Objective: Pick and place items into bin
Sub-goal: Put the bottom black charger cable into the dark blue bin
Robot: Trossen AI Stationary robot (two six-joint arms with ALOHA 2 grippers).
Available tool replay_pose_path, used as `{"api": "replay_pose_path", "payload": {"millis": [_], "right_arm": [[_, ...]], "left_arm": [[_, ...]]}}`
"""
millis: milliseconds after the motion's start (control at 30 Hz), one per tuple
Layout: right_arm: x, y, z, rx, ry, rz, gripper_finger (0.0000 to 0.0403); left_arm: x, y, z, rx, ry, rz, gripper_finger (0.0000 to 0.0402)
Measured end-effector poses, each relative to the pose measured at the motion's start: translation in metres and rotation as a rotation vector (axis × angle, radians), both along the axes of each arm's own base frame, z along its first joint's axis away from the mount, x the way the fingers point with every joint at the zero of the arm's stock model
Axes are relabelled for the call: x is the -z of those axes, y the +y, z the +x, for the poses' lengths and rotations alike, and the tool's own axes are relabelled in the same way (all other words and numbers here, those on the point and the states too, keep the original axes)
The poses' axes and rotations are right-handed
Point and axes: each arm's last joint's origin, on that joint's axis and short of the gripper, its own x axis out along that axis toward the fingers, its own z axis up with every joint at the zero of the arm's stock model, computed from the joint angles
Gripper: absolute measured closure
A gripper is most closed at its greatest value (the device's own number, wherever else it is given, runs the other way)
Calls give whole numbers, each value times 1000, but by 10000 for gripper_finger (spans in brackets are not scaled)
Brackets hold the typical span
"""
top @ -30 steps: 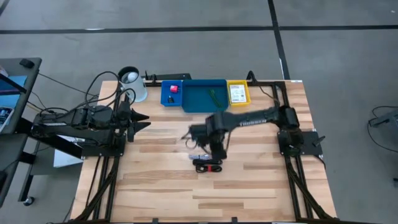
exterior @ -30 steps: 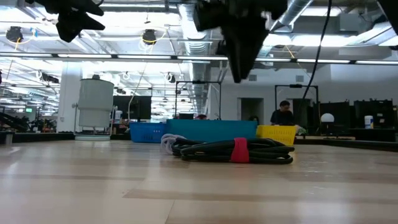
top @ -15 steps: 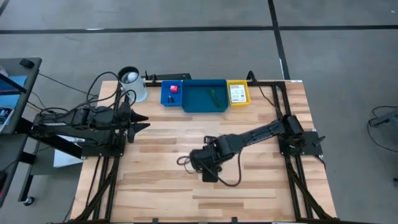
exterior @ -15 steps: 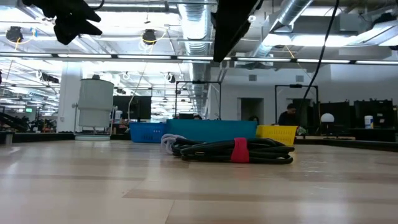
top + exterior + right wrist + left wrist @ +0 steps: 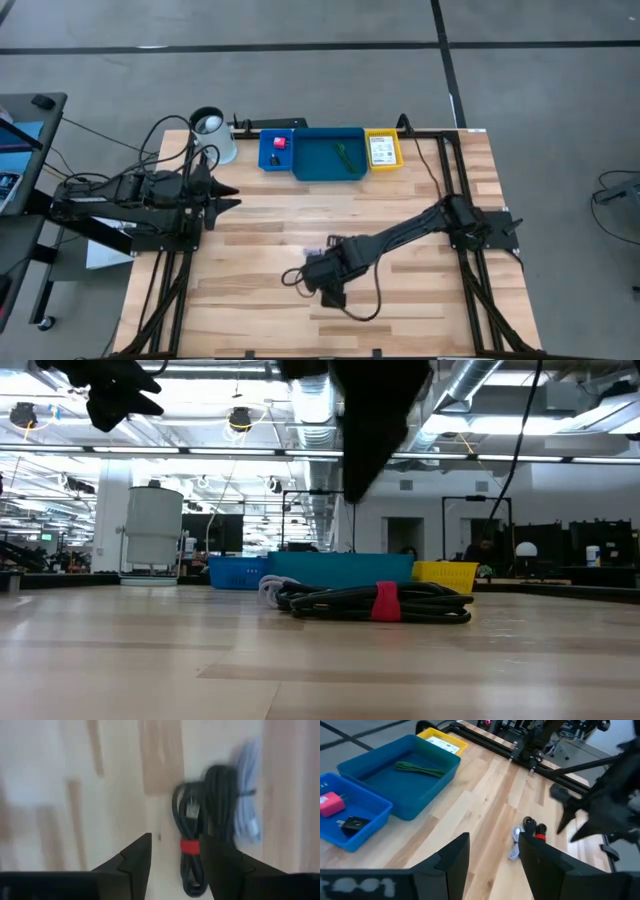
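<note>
Right gripper is held above the black-red cable bundle, fingers parted and nothing gripped.

In the right wrist view the two dark fingers are seen apart, with the bundle and a pale coiled cable lying on the wooden table beyond them. The left gripper is held at the table's left side, its fingers parted and empty. Along the far edge, green ties lie in the teal bin; a pink-red cube and a black block rest in the blue bin; a white card with green print sits in the yellow bin. A white cup stands beside the blue bin.
</note>
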Motion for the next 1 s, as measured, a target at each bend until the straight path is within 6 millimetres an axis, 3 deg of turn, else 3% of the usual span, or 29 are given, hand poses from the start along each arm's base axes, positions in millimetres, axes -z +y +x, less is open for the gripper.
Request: {"api": "replay_pose_path", "payload": {"millis": [167,600,833,1000], "right_arm": [[28,7,1,-15,89,-35,250],[31,2,3,-64,95,-80,236],[61,6,13,-103,133,-47,234],[72,7,11,-107,180,-77,236]], "left_arm": [[1,-1,0,20,7,-20,242],[1,-1,0,24,15,-22,242],[2,-1,0,23,15,-22,242],[2,-1,0,21,15,-22,242]]}}
